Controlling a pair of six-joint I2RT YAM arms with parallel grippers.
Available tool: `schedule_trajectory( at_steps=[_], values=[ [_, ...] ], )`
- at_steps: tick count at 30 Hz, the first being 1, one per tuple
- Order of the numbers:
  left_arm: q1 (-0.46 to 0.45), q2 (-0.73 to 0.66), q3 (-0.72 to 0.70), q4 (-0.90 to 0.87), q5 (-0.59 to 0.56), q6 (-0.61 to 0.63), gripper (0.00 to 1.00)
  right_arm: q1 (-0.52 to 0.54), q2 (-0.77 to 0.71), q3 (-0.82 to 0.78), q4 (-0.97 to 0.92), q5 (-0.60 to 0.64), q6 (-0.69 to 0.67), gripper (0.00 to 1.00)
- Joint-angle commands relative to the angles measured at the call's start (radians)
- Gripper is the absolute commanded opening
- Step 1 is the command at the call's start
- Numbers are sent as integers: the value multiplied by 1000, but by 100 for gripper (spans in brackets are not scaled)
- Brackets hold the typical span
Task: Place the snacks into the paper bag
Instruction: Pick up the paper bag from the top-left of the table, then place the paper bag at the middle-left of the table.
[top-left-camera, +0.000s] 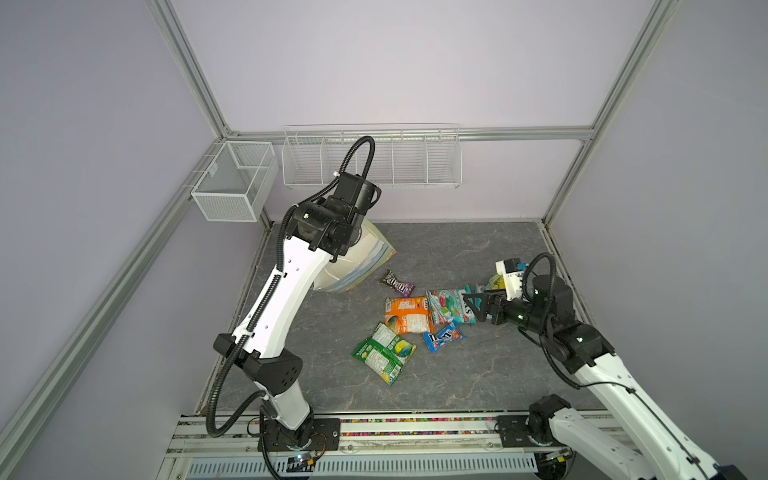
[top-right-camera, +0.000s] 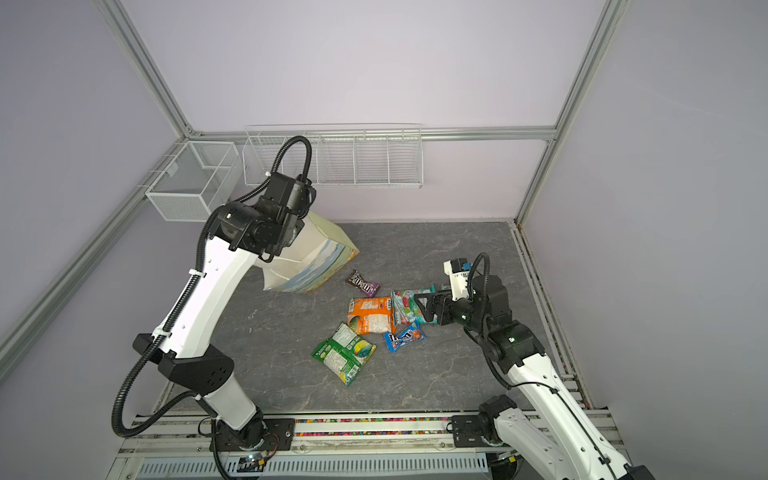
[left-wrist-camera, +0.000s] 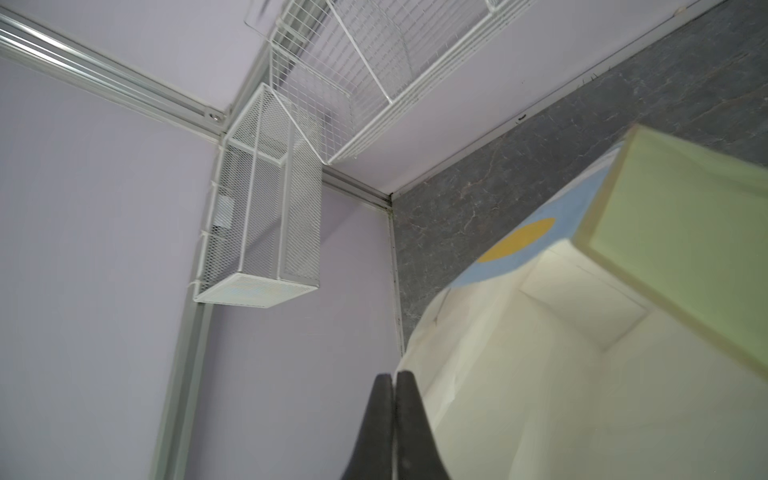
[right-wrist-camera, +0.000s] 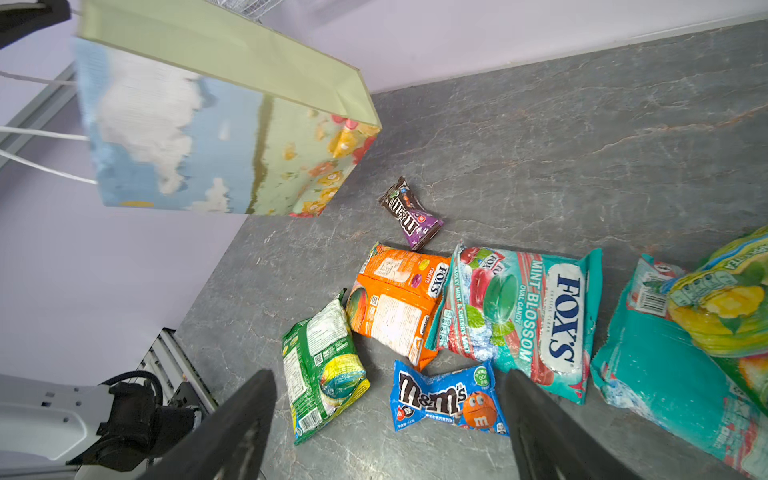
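At least seven snacks (top-left-camera: 415, 326) loose on the table (top-left-camera: 457, 374), none inside the bag (top-left-camera: 357, 266).

Top views: right claw (top-left-camera: 472, 307) spread wide, gripping nothing, poised over one end of the FOX'S pouch (top-left-camera: 451, 305). Just past its tips, the orange pouch (top-left-camera: 405, 309). Below and to one side of the tips, the blue pack (top-left-camera: 443, 336). Farther out, the green pouch (top-left-camera: 384, 353) and the brown pack (top-left-camera: 398, 283). Behind the claw, half hidden by the wrist, the yellow pouch (top-left-camera: 494, 282). Bag tilted beneath the left arm (top-left-camera: 286, 286), well apart from the right claw.

Left wrist view: left claw (left-wrist-camera: 395, 376) pressed fully together on the bag's white rim. Open white inside just beside the fingers (left-wrist-camera: 409, 419). Two wire baskets (left-wrist-camera: 266, 208) on the walls, well beyond the tips.

Right wrist view: blue pack lying between the two parted fingers, touching neither. FOX'S pouch just beyond one fingertip, green pouch near the other. Bag well beyond the tips, tipped with only its bottom edge near the table, white cords trailing away from it.
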Motion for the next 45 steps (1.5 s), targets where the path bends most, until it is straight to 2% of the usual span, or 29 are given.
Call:
schedule_trajectory(
  at_steps=[1,5,10,13,18,21,23,29,33,39,42,45],
  values=[
    [22,28,28,-123,105,-123,0,49,9,28,-18,39,6,88],
    [22,16,45,-115,167,-162,0,121,34,51,-34,89,-2,88],
    [32,-20,41,-102,156,-253,0,200,73,78,-41,143,1,88],
    [94,-47,2,-88,189,-344,0,247,95,87,-39,173,9,88],
    [244,-107,-73,-55,439,-505,0,329,120,134,-47,240,23,88],
    [314,-166,-163,28,600,-572,0,362,131,138,-46,275,35,88],
    [348,-180,-199,58,664,-601,0,376,141,139,-40,285,44,88],
    [399,-119,-212,49,729,-606,0,406,179,160,-38,302,54,88],
    [450,-74,-212,81,820,-603,0,414,201,175,-41,317,55,88],
    [478,28,-117,51,830,-568,0,417,232,180,-37,322,53,88],
    [481,87,-44,12,822,-550,7,419,243,179,-34,320,50,88],
    [481,148,51,-45,814,-531,27,420,250,181,-29,320,46,88]
  ],
)
